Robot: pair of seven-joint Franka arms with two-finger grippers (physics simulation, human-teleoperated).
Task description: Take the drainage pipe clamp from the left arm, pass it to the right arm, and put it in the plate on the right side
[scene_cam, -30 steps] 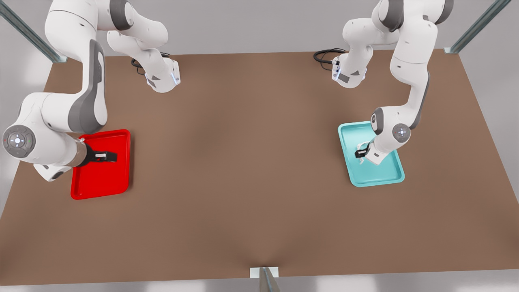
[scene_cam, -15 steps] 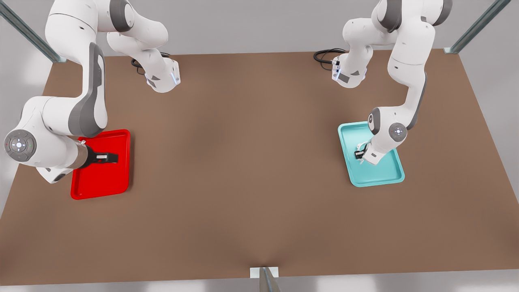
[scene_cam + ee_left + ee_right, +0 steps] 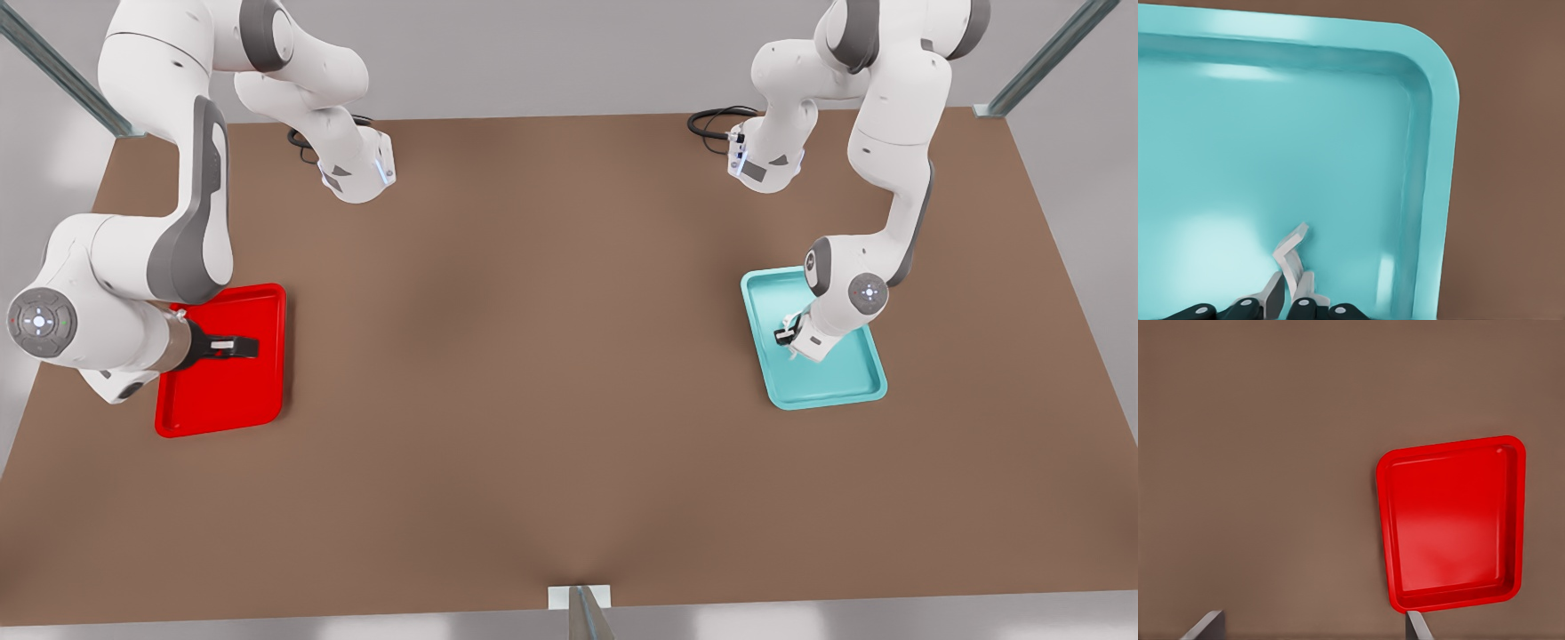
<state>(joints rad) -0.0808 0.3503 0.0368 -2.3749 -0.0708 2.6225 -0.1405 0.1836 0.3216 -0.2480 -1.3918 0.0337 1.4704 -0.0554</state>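
Observation:
The drainage pipe clamp (image 3: 1293,255), a thin white curved strip with a flared tab, stands on the floor of a teal tray (image 3: 1271,133). My left gripper (image 3: 1290,290) is shut on its lower part. In the front view this left gripper (image 3: 785,337) is low over the teal tray (image 3: 836,378) at the front view's right. The red plate (image 3: 222,400) lies at the front view's left, and my right gripper (image 3: 236,345) hovers above it, open with nothing in it. The right wrist view looks down on the plate (image 3: 1451,527) from high up, the two fingers wide apart.
Both arm bases stand at the far edge of the brown table (image 3: 551,356), each with a black cable beside it. Metal frame posts stand at the far corners, and another (image 3: 582,613) at the middle of the near edge.
The left arm's wrist has sunk slightly toward the teal tray, gripper staying at the clamp. The right arm has shifted very little above the red plate.

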